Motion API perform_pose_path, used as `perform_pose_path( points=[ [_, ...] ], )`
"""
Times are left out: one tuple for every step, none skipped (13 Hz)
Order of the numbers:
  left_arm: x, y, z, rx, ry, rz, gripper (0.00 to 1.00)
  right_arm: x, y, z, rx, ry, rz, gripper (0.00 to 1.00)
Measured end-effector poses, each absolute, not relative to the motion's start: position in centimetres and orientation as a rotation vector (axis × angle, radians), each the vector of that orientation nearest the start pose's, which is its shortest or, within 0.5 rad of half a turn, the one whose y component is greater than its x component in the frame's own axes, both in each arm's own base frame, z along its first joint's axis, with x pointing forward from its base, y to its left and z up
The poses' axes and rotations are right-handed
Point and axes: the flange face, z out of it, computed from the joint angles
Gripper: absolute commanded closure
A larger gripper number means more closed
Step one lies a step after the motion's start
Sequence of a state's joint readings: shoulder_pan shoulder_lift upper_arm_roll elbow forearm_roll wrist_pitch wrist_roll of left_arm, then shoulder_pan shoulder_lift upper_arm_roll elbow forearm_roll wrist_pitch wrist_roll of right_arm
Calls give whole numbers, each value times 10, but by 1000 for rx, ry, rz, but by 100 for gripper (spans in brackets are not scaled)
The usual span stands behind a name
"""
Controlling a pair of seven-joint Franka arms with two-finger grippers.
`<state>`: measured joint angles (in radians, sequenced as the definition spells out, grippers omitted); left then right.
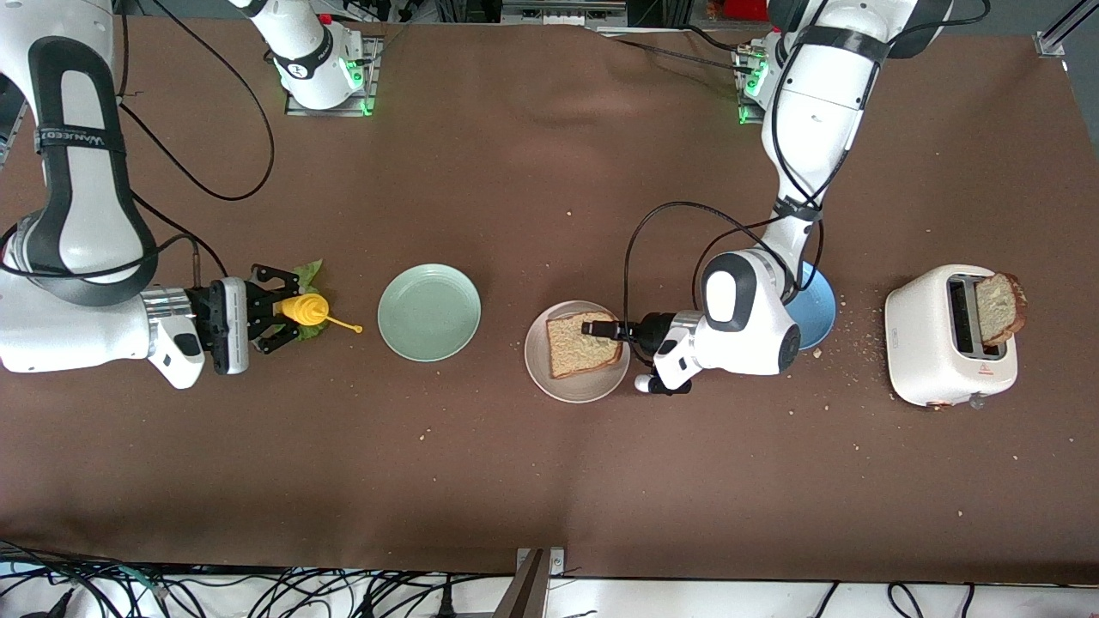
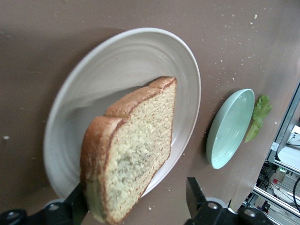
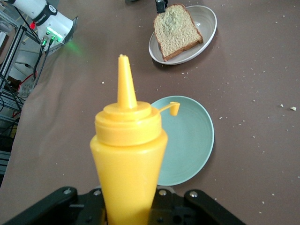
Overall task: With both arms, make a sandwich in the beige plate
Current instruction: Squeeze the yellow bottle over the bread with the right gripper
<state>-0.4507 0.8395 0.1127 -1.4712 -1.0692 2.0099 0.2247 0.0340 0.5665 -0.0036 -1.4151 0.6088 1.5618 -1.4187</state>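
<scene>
Brown bread slice was laid in beige plate, left gripper opened beside it. Yellow mustard bottle was gripped by right gripper; spill risked if squeezed harder.

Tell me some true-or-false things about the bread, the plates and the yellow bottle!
1. A bread slice lies on the beige plate. True.
2. The toaster is empty. False: another slice sticks out of it.
3. The right gripper holds a yellow bottle. True.
4. The lettuce lies on the green plate. False: it lies on the table beside the bottle.
5. The left gripper squeezes the bread. False: it is open at the slice's edge.
</scene>
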Motion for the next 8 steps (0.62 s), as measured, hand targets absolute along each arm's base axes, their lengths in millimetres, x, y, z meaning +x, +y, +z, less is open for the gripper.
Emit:
perform_pose_path(
  points=[
    [644, -284, 180, 2358, 68, -372, 0, 668, 99, 369, -1944, -1497, -58, 100],
    [649, -276, 183, 2370, 81, -368, 0, 669, 115, 377, -1980, -1511, -28, 100],
    [653, -268, 188, 2382, 89, -358, 0, 670, 132, 384, -2024, -1525, -2, 100],
    [659, -258, 194, 2400, 88, -342, 0, 669, 149, 387, -2074, -1547, 27, 100],
    [665, -246, 204, 2432, 87, -324, 0, 668, 168, 390, -2127, -1582, 55, 100],
    [672, -228, 217, 2470, 85, -301, 0, 667, 188, 393, -2183, -1614, 79, 100],
    [679, -208, 231, 2503, 85, -285, 0, 663, 210, 397, -2246, -1645, 104, 100],
    [685, -185, 245, 2527, 93, -274, 0, 658, 236, 399, -2311, -1680, 129, 100]
  ],
)
